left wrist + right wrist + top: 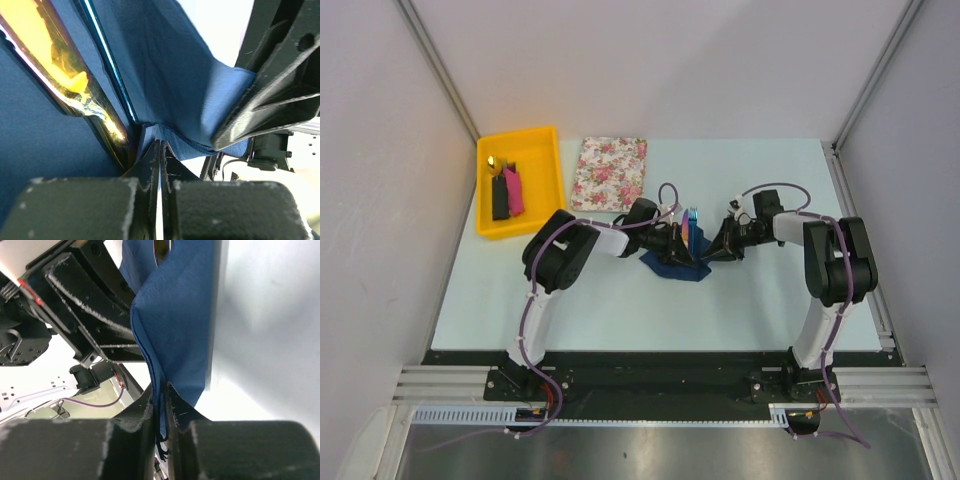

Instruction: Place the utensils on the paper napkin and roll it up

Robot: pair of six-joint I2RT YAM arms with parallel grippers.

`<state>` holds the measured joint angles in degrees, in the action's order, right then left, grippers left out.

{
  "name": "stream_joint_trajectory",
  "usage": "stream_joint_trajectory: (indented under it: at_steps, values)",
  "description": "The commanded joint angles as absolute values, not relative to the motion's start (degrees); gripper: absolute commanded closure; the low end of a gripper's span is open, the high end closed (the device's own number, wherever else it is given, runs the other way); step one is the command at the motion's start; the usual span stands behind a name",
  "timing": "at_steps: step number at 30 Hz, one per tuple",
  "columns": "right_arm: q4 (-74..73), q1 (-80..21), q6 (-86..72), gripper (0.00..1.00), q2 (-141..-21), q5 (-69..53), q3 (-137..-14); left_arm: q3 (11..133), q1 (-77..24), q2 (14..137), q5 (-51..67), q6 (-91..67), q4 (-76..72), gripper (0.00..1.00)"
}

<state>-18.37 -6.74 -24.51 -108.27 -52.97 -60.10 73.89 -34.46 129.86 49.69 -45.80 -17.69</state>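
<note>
At table centre, between the two arms: paper napkin (pixel 678 262), dark navy, lifted off flat and bunched into a loose fold, lower part resting on the table (pixel 620 300).

Within the fold, seen from the left wrist: tan-orange utensil (pixel 70 85), glossy, slanting down towards the fingertips; blue-handled utensil (pixel 112 75) just beside it, thin and dark with a bright edge, on the same slant. Both lying against the napkin cloth. From overhead, blue and orange-pink ends standing above the napkin at the meeting point of the grippers.

Left gripper (pixel 680 240): reaching in from the left, jaws drawn almost together, pinching a napkin edge (pixel 160 150). Cannot tell whether the tip of the tan-orange utensil is also caught.

Right gripper (pixel 708 248): reaching in from the right, jaws narrow, clamped on a hanging napkin edge (pixel 164 390), cloth rising above the fingertips in one folded sheet. Close to the left gripper, napkin between.

At far left of the table: yellow tray (pixel 545 200) holding a black block (pixel 500 198) and a pink block (pixel 515 192), side by side.

Just right of the tray: floral mat (pixel 610 173), pink and white, lying flat, apart from the napkin.
</note>
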Motion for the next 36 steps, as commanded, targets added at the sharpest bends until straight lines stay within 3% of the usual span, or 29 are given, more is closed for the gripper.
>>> stream_joint_trajectory:
  at_steps: [1,6,23,36]
  values:
    - [-17.5,-7.9,-25.7,0.88,-110.7,-52.3,-63.1,74.3,-33.9,127.8,47.5,-43.4,-18.3,1.00]
    - [-15.7,-8.9,-27.3,0.91,-111.7,-52.4,-63.6,73.4,-33.8,125.2,48.3,-43.5,-19.3,0.98]
    - [-15.5,-10.4,-27.1,0.93,-112.1,-51.3,-64.4,67.5,-29.8,116.8,48.1,-37.5,-10.5,0.64]
    - [-14.6,-11.8,-27.8,0.96,-112.8,-50.6,-65.6,70.1,-30.1,117.8,46.8,-30.8,-3.6,0.61]
